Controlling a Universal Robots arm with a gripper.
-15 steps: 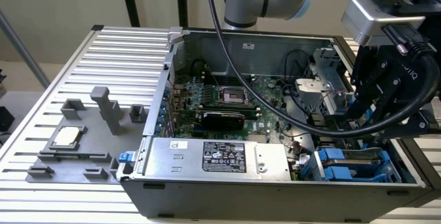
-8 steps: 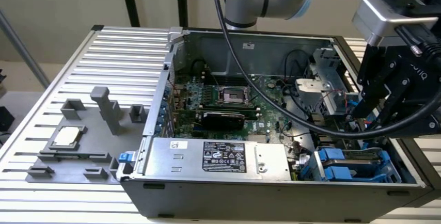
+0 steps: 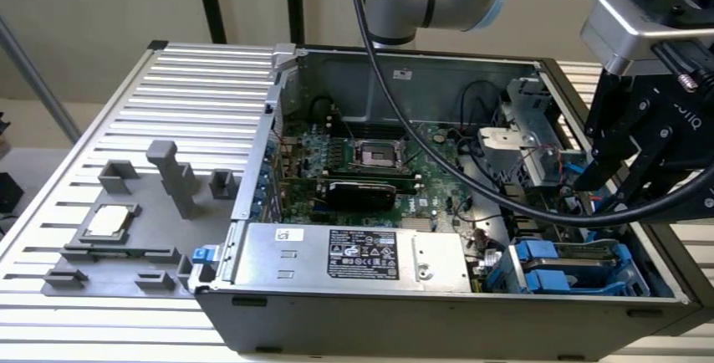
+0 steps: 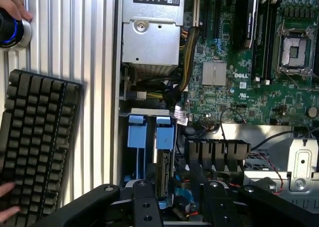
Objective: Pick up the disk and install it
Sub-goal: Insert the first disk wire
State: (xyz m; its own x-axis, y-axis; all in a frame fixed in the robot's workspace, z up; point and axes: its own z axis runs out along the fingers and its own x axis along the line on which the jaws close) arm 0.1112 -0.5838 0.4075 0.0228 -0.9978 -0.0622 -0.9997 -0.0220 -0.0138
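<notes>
The disk [image 4: 163,173] stands on edge in the drive bay at the corner of the open computer case [image 3: 257,171], and I see only its thin side. Its blue carrier tabs [image 4: 165,133] stick out toward the power supply; in the exterior view the blue carriers [image 3: 554,264] sit at the case's lower right. My gripper [image 3: 616,193] hangs just above that bay with its fingers spread. In the wrist view the gripper [image 4: 179,207] straddles the disk's far end, its black fingers [image 4: 145,203] apart and not touching it.
A grey power supply [image 3: 346,254] with a black label lies beside the bay. Motherboard [image 3: 369,162], black cables [image 3: 524,204] and a metal cage [image 3: 536,120] crowd the case. A small silver chip [image 3: 109,221] rests on grey fixtures. A keyboard [image 4: 37,142] and a person's hands [image 4: 12,5] are beside the case.
</notes>
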